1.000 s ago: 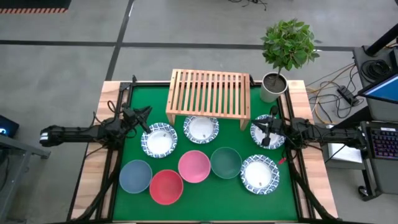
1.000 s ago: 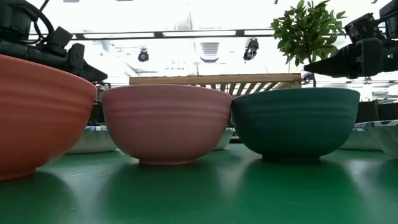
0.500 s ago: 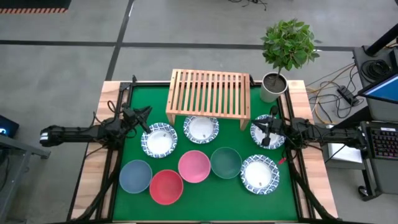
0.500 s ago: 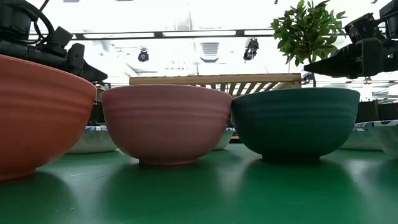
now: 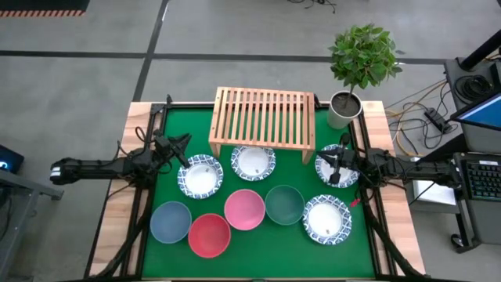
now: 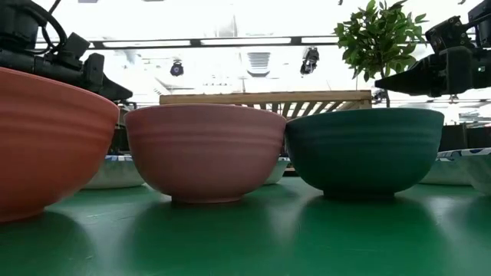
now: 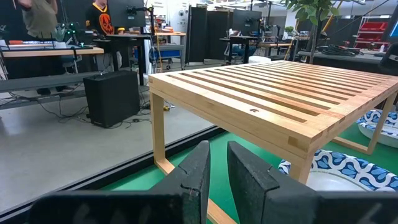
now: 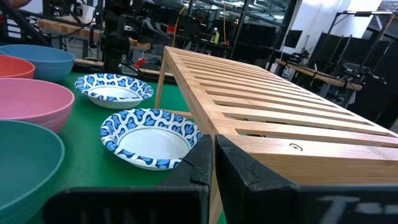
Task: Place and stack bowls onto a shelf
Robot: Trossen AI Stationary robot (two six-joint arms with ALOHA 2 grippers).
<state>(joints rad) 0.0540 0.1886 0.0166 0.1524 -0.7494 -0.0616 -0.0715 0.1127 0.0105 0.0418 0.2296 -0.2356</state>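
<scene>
The light-wood slatted shelf [image 5: 263, 116] stands on its short legs at the far middle of the green mat. In front of it, several shallow white bowls with blue patterned rims rest on the mat [image 5: 200, 175] [image 5: 253, 162] [image 5: 327, 218]; one more [image 5: 344, 150] lies partly under the right arm. Nearer the front sit a blue-grey bowl [image 5: 171, 222], a red bowl [image 5: 209, 235], a pink bowl [image 5: 244, 209] and a dark green bowl [image 5: 284, 204]. My left gripper [image 5: 184, 141] hovers level at the left edge, slightly open and holding nothing. My right gripper [image 5: 319, 160] hovers level at the right edge, shut and holding nothing.
A grey pot [image 5: 343, 110] with a small green tree stands at the far right corner beside the shelf. Wooden table borders [image 5: 117, 227] frame the mat. Cables and a keyboard lie beyond the right edge.
</scene>
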